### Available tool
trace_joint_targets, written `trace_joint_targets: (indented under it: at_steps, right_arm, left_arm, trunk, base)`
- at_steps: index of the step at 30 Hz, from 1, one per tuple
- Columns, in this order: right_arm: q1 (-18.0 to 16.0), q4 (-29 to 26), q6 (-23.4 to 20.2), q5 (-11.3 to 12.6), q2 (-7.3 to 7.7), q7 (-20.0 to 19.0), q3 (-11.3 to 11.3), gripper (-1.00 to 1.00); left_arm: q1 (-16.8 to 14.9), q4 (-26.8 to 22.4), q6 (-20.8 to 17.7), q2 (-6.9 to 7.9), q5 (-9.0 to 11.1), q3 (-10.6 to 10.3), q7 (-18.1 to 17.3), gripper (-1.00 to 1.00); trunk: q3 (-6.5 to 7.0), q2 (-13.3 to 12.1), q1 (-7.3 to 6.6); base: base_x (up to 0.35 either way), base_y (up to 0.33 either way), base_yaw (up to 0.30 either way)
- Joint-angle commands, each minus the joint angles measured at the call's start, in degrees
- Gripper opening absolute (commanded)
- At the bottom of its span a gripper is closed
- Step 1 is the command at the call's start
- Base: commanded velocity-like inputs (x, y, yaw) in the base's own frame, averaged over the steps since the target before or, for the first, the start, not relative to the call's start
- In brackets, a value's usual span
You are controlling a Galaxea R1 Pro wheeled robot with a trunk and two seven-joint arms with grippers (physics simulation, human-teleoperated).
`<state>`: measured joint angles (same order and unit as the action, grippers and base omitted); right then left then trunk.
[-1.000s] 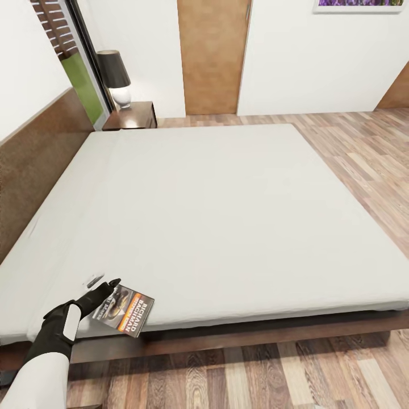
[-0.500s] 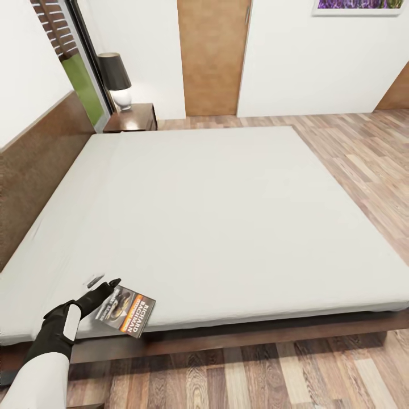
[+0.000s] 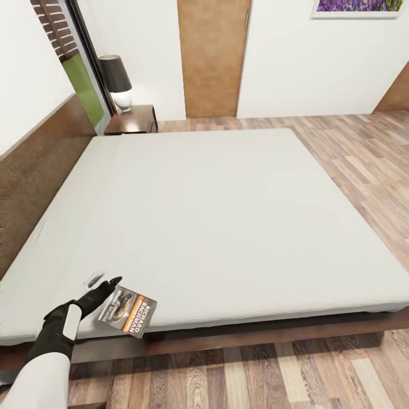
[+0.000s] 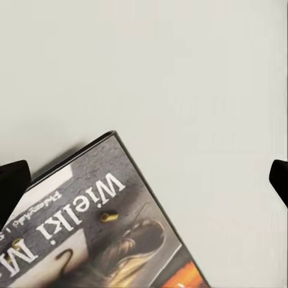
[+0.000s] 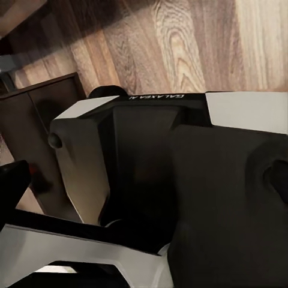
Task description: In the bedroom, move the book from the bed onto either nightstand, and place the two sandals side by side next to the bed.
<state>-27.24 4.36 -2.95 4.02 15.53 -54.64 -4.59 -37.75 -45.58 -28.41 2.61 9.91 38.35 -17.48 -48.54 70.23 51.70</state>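
Off-white bed [image 3: 227, 216] bears book [image 3: 126, 311]; left claw [image 3: 108, 284] seemingly open.

Location: bedroom in a home, simulator render. Evidence: large low bed [image 3: 216, 227] with plain off-white mattress on a dark wooden platform frame; brown headboard [image 3: 40, 165] along one side; small dark nightstand [image 3: 136, 118] at the far corner bearing a black-shaded lamp [image 3: 117, 82]; tan wooden door [image 3: 213, 57]; white walls; framed lavender picture [image 3: 358, 7]; tall dark-framed window [image 3: 76, 62]; wood-plank floor [image 3: 352, 147].
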Motion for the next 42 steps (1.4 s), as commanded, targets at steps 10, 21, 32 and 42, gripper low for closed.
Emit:
trace_joint_targets:
  at_steps: [10,21,32,42]
  right_arm:
    - [-0.1,0.2,-0.3,0.2,0.07,-0.1,-0.4,1.0]
    - [-0.1,0.2,-0.3,0.3,0.08,-0.1,-0.4,1.0]
    - [-0.1,0.2,-0.3,0.3,0.05,-0.1,-0.4,1.0]
    - [-0.1,0.2,-0.3,0.3,0.04,-0.1,-0.4,1.0]
  left_arm:
    - [0.0,0.0,-0.5,0.1,3.7,0.0,-0.9,1.0]
    - [0.0,-0.1,-0.6,0.15,3.7,0.0,-0.9,1.0]
    - [0.1,0.0,-0.6,0.19,3.8,0.0,-1.0,1.0]
    - [0.1,0.0,-0.6,0.05,3.8,0.0,-1.0,1.0]
  trunk:
    - [1.76,-4.0,-2.2]
    - [3.74,-8.4,-4.62]
    - [5.71,-12.8,-7.03]
    - [7.51,-16.8,-9.23]
  base:
    - [0.0,0.0,0.0]
    - [0.0,0.0,0.0]
    - [0.0,0.0,0.0]
    - [0.0,0.0,0.0]
